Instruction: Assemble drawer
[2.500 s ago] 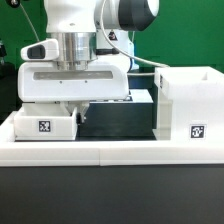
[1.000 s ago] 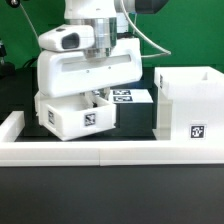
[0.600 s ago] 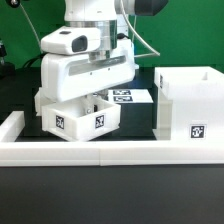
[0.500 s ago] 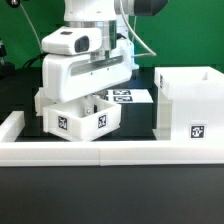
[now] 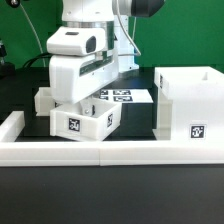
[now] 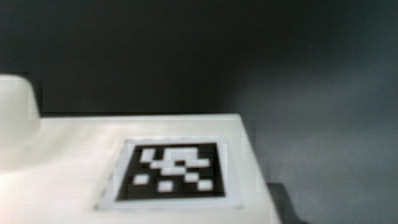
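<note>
At the exterior view's left, a second tray (image 5: 44, 100) sits behind the wall (image 5: 100, 152). At centre, the gripper (image 5: 92, 103) reaches into the tray (image 5: 88, 124), which is turned corner-forward, jaws closed on its rim. Behind lies the marker board (image 5: 128, 97). The box (image 5: 190, 110) stands at right.

one tall box (image 5: 185, 105), two trays (image 5: 88, 121) (image 5: 45, 99), one marker board (image 5: 127, 96).

Claw (image 5: 88, 101) fingertips hidden by tray (image 5: 85, 123); tall box (image 5: 195, 100) cropped; wrist view blurred.
</note>
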